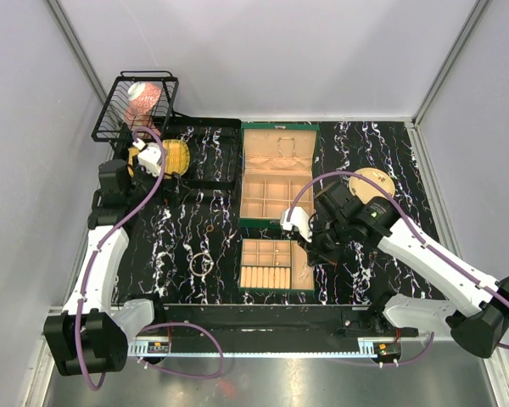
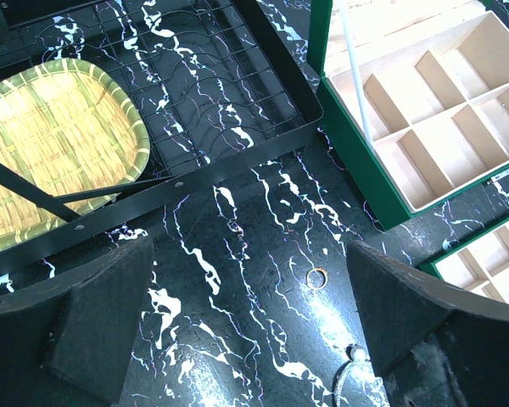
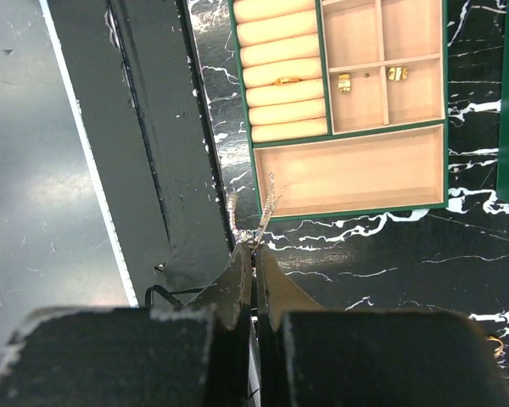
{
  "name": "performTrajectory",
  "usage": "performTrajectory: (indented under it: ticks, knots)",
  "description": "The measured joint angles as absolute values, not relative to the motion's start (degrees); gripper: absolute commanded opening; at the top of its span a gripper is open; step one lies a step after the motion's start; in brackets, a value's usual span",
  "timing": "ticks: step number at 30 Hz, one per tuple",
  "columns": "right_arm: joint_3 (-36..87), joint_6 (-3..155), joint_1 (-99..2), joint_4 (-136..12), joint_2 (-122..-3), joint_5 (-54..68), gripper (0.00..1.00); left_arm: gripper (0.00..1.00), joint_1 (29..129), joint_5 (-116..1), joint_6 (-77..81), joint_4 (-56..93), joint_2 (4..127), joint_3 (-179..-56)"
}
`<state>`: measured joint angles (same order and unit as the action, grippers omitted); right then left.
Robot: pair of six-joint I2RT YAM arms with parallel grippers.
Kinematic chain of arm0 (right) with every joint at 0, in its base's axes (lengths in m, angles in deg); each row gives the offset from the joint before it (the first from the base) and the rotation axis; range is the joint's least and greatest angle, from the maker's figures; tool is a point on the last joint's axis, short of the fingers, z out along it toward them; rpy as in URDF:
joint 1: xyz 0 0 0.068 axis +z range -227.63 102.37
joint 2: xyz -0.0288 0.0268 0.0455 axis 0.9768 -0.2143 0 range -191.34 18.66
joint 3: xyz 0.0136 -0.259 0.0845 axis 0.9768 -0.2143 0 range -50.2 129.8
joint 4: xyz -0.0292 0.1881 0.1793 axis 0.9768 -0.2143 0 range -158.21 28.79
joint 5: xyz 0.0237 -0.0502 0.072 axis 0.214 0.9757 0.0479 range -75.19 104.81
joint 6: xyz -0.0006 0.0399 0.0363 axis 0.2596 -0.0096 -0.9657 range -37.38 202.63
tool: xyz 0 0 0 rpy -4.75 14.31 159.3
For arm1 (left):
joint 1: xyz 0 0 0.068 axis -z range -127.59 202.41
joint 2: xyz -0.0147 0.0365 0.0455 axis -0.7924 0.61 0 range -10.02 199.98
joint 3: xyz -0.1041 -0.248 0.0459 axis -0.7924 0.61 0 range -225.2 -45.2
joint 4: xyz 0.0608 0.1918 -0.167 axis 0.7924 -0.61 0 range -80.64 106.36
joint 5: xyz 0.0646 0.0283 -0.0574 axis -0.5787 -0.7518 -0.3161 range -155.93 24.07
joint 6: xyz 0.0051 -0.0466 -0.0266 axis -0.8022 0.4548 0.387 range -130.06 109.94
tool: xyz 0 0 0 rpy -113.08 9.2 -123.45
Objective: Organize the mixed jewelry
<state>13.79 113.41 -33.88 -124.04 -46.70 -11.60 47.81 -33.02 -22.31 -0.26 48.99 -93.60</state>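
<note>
Pinched tight at the tips of my right gripper [image 3: 254, 248] is a fine silver chain [image 3: 264, 208]. Its loose strands splay just past the closed jaws, one across the corner of the green tray [image 3: 348, 174] at its long bare compartment, the other over the black marbled table [image 3: 365, 280]. Further along that tray a gold ring [image 3: 287, 81] sits on one of the beige rolls, and two small gold pieces [image 3: 344, 82] lie in separate square compartments beside the rolls. My left gripper [image 2: 248, 271] hangs spread wide with nothing in it. On the marble below, a small gold hoop [image 2: 316, 276] lies nearer its right finger, and a silvery strand [image 2: 346, 377] is partly cut off at the frame's edge. Past the fingers stand the green box [image 2: 356, 161], a black wire rack [image 2: 237, 161] and a woven plate [image 2: 51, 127]. From above, a slim bangle [image 1: 203, 263] lies on the table left of the tray.
</note>
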Motion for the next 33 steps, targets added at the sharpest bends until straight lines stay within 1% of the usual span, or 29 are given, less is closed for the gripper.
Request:
performTrajectory:
  ticks: [16,33]
  knots:
    - [12.78,112.71,-31.8,-123.36,-47.31,-11.12,0.0,0.99,47.81,-33.22,-22.6,-0.26,48.99,-93.6]
    - [8.96,113.65,-31.43,-120.76,-49.76,-7.1,0.0,0.99,47.81,-33.29,-23.34,-0.04,48.99,-93.58]
